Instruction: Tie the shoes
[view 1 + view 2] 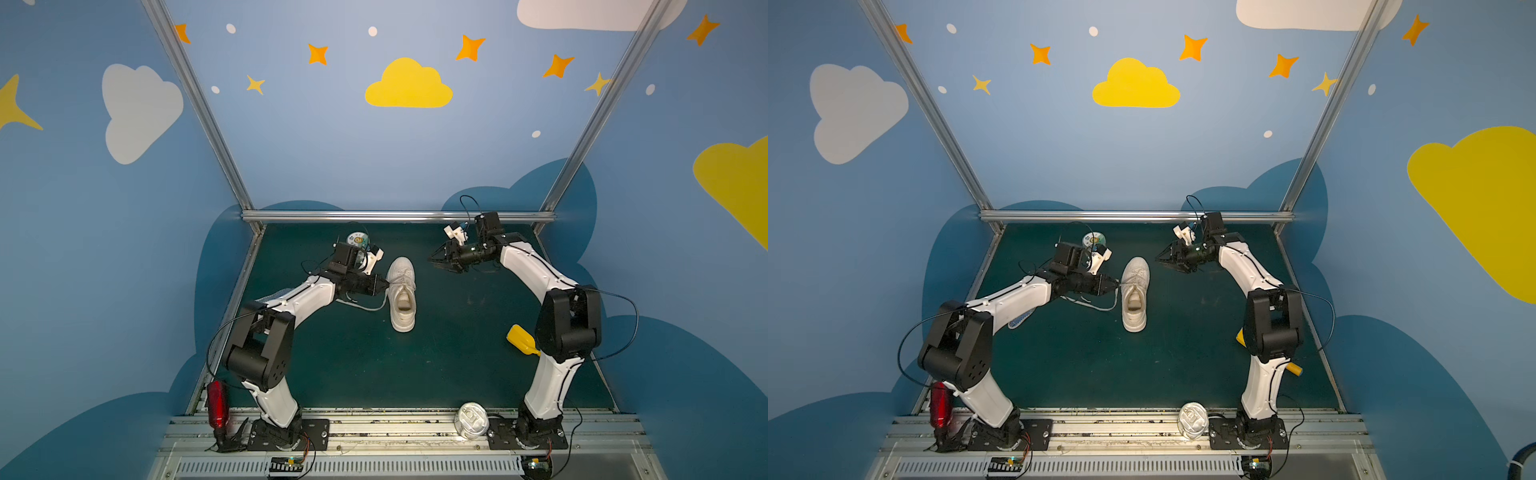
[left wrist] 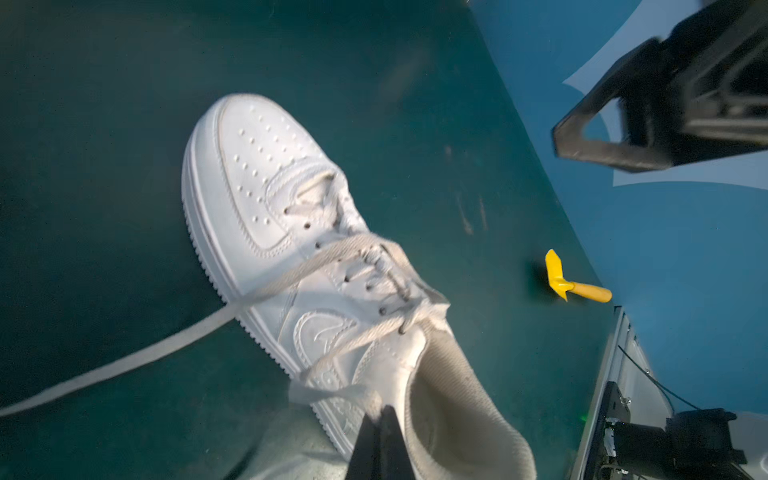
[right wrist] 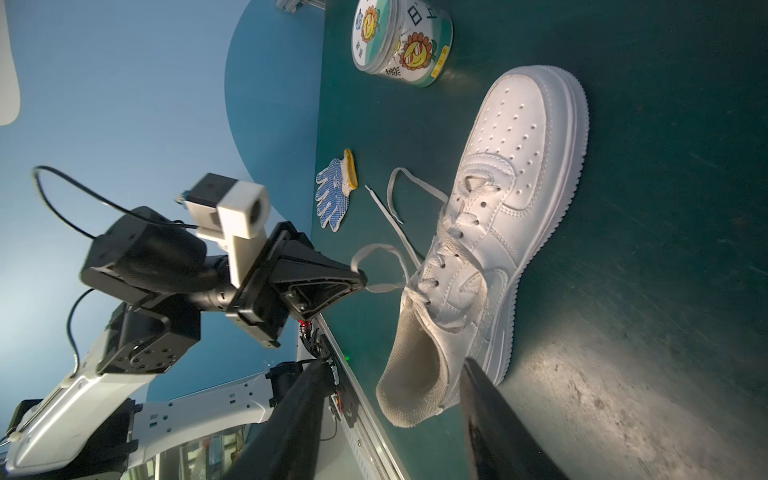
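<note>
Right wrist view puts the white low-top leather sneaker (image 3: 511,199) right of centre on the dark green mat (image 3: 644,249), upright on its thick sole, toe toward the upper right. It looks light but stiff-bodied, so it may slide when tugged. Its long flat white laces (image 2: 166,340) are limp and soft, best taken by a loop or close to the eyelets. The left gripper (image 3: 360,281) is pinched together on one lace loop at mid-frame. The right gripper (image 1: 440,259) hangs with jaws apart and empty, upper right of the sneaker in a top view. The sneaker's beige-lined opening is empty. The round sunflower-labelled tub (image 3: 401,41), upper centre, appears lidded, and its contents cannot be told.
</note>
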Controlling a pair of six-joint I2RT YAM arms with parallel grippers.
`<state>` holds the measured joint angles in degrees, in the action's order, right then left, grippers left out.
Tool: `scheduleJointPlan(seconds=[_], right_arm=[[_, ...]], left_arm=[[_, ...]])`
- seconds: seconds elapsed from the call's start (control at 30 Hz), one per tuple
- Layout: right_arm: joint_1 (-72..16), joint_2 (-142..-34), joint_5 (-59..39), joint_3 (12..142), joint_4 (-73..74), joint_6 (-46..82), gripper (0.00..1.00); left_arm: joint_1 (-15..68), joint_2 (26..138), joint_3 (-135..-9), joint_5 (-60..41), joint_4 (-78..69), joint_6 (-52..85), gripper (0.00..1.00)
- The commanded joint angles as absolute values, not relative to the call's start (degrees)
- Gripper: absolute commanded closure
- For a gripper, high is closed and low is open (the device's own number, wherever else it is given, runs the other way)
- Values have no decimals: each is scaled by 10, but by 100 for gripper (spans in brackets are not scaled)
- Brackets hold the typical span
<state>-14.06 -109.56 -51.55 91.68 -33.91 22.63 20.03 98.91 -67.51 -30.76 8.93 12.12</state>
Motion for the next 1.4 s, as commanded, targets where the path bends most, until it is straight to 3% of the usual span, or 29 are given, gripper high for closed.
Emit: scheduleJointPlan(seconds=[0.0,0.8,1.37], right_arm=[[-133,-1080,-521,912,-348,210,47],[-110,-1082,-521,893,-364,186,49],[-100,-1089,-526,884,-361,191,50]], left_arm=[[204,1001,-721,-326,148,103,97],[257,1213,-1039,-323,319,62,97],[272,1295,-1134,-278,349,88,97]])
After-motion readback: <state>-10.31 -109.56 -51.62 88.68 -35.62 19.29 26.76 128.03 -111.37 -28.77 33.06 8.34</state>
